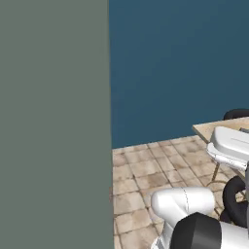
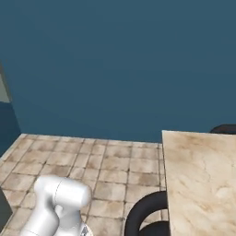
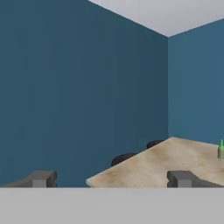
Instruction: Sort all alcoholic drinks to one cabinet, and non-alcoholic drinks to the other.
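Hand view: fingers [image 3: 43, 178] spread wide, empty, touching nothing.

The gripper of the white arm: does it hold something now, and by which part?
Nothing is held. In the hand view the gripper stands open with an empty gap between its two dark finger tips, facing the beige marble table.

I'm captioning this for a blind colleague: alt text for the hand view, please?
An open gripper faces a beige marble-look table in a blue-walled room corner. A small green bottle stands at the table's far right edge, and two dark chairs sit beside it.
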Available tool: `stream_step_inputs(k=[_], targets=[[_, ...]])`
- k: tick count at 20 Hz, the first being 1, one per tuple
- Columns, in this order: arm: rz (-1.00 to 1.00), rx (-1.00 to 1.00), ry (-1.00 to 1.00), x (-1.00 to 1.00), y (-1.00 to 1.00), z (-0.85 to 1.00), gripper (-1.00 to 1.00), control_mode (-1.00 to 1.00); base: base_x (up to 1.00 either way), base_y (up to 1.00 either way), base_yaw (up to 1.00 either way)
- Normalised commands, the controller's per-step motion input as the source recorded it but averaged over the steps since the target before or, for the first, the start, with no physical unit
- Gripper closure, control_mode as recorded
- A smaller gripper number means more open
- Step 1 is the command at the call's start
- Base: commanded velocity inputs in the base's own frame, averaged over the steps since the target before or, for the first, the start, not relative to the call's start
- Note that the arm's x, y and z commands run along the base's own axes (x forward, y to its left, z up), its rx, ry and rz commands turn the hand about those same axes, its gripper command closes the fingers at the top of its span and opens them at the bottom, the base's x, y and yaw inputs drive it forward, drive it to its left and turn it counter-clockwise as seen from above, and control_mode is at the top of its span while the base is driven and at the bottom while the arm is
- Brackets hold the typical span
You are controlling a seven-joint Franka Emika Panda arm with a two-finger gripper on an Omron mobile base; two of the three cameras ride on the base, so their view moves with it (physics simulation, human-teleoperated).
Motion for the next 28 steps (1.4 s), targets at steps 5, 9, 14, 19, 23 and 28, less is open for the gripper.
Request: stream_step_inputs(k=[5, 9, 14, 19, 23, 28], targets=[[0.00, 0.00, 0.00, 0.00, 0.00, 0.00, -1.00, 1.00, 0.46, -0.21, -0.34], [0.00, 0.00, 0.00, 0.00, 0.00, 0.00, -1.00, 1.00, 0.49, -0.08, -0.32], [0.00, 0.00, 0.00, 0.00, 0.00, 0.00, -1.00, 1.00, 0.46, -0.01, -0.31], [0.00, 0.00, 0.00, 0.00, 0.00, 0.00, -1.00, 1.00, 0.38, 0.00, -0.37], [0.00, 0.00, 0.00, 0.00, 0.00, 0.00, -1.00, 1.00, 0.33, 0.00, -0.42], [0.00, 0.00, 0.00, 0.00, 0.00, 0.00, -1.00, 1.00, 0.39, 0.00, -0.42]])
